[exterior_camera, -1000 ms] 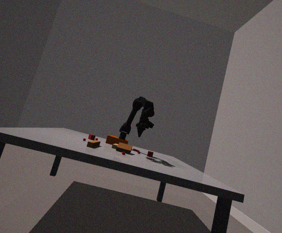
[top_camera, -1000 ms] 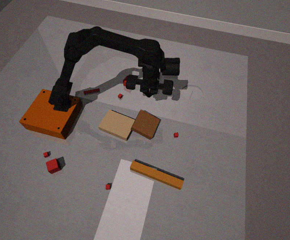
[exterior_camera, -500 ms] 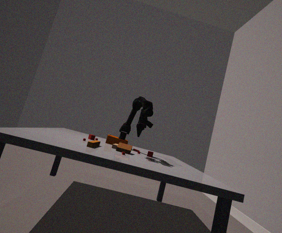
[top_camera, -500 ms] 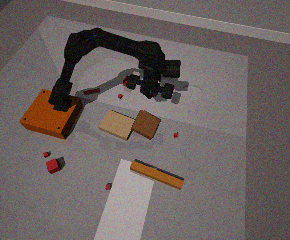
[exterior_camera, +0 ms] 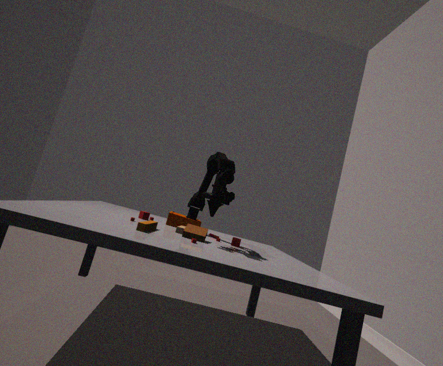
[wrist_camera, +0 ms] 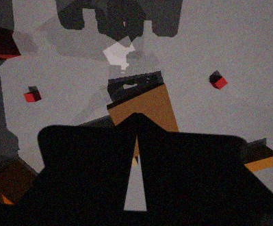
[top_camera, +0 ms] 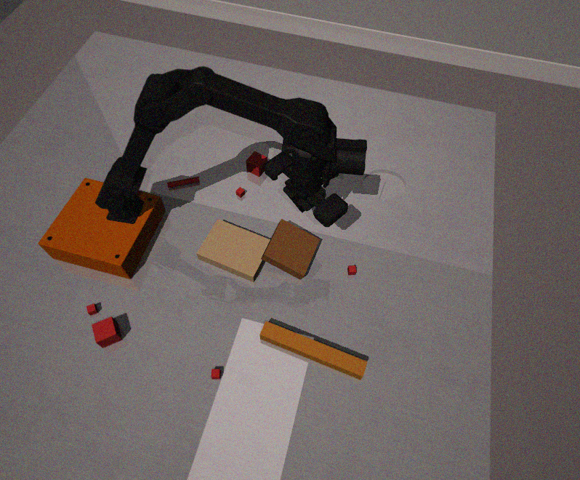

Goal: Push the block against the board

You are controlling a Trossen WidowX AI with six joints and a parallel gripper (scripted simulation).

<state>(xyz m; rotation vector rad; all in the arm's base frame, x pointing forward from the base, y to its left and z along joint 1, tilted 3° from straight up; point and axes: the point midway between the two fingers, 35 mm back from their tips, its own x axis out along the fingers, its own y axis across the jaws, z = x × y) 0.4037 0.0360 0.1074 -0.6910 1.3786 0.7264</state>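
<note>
The brown square block (top_camera: 292,248) (exterior_camera: 196,231) (wrist_camera: 153,103) lies flat at the right of the tan board (top_camera: 234,246) (exterior_camera: 180,229). Its left side faces the board's right end, at or very near contact over part of its length. The block sits farther back than the board, so their edges are not even, and it looks slightly turned. Any exact gap is too small to tell. My gripper (top_camera: 304,208) (exterior_camera: 212,214) (wrist_camera: 137,117) is shut and empty, raised above the table behind the block. In the wrist view the fingers hide most of the board and part of the block.
An orange bar (top_camera: 312,349) (exterior_camera: 146,225) (wrist_camera: 264,163) lies in front. A red cube (top_camera: 256,164) (exterior_camera: 236,242) is behind the board, near a small red cube (top_camera: 240,192) and a red strip (top_camera: 183,182). Another small red cube (top_camera: 352,270) (wrist_camera: 219,83) lies right of the block.
</note>
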